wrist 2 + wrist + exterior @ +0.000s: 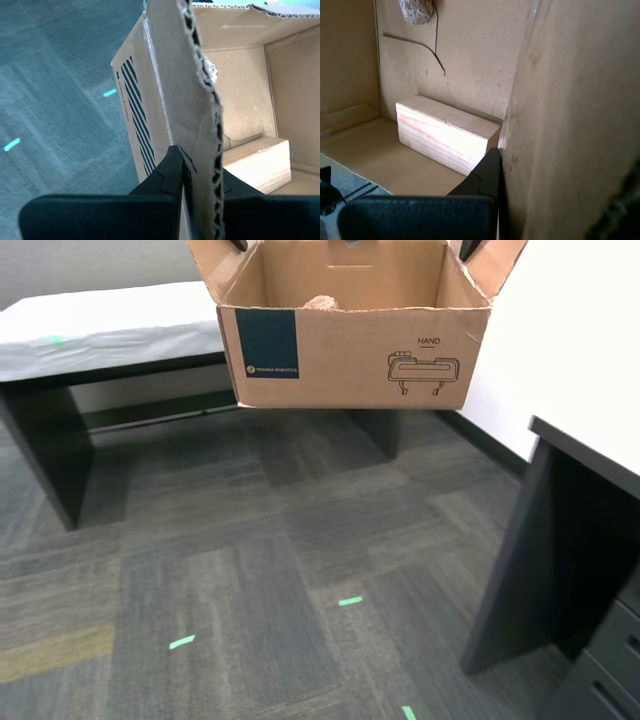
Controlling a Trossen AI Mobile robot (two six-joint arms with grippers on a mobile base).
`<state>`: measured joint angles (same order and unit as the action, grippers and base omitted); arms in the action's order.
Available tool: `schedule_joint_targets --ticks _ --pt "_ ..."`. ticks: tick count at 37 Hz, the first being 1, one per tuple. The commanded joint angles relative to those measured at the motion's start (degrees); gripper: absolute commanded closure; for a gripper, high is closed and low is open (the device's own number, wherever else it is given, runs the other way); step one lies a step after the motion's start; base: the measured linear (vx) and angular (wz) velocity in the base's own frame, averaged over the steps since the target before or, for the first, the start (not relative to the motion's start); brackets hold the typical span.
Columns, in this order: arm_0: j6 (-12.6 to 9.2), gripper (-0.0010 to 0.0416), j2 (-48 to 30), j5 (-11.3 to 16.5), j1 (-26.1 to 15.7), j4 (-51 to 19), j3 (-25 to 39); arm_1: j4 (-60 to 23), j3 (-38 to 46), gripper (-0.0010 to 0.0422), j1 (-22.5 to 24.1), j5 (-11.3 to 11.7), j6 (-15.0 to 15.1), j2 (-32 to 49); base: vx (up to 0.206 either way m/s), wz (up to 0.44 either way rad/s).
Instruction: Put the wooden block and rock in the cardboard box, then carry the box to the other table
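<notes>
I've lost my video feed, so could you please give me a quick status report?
My first gripper and my second gripper shut on brown cardboard box walls. Box airborne over carpet; pale wooden block and pinkish rock inside. Whitish-grey table behind box.

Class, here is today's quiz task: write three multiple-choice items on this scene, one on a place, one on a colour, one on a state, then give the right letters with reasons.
1. Where is the wooden block?
A. on the carpet
B. inside the cardboard box
C. on a table

2. What colour is the square label on the box front?
A. dark teal
B. red
C. yellow

3. What is my second pincer doing?
A. hanging open
B. holding the rock
C. clamping a box wall

Answers: B, the first wrist view shows the block on the box floor; A, the exterior view shows a teal square; C, its jaws sit on either side of the cardboard edge.
</notes>
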<state>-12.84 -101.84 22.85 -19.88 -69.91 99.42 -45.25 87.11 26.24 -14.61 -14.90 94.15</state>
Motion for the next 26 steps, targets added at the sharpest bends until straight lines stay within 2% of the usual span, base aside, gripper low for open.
schedule_joint_targets --ticks 1,5,12,21,26 --pt "-0.72 0.0406 0.07 0.42 -0.07 0.85 0.04 0.37 0.09 0.0412 0.09 -0.72 2.05 -0.11 0.099 0.204" --pt "-1.49 0.0406 0.07 0.42 -0.07 0.92 0.04 0.26 0.09 0.0412 0.09 -1.01 3.98 -0.11 0.103 0.183" --pt "-3.32 0.0406 0.07 0.42 -0.07 0.96 0.04 0.13 0.07 0.0413 0.09 -1.01 5.29 -0.11 0.105 0.161" --pt "-3.63 0.0406 0.07 0.42 -0.07 0.90 0.04 -0.09 0.04 0.0412 0.11 -1.09 5.27 -0.11 0.101 0.128" --pt "-3.63 0.0406 0.07 0.42 -0.07 0.48 0.04 -0.35 0.04 0.0412 0.11 -1.11 2.84 -0.11 0.098 0.095"
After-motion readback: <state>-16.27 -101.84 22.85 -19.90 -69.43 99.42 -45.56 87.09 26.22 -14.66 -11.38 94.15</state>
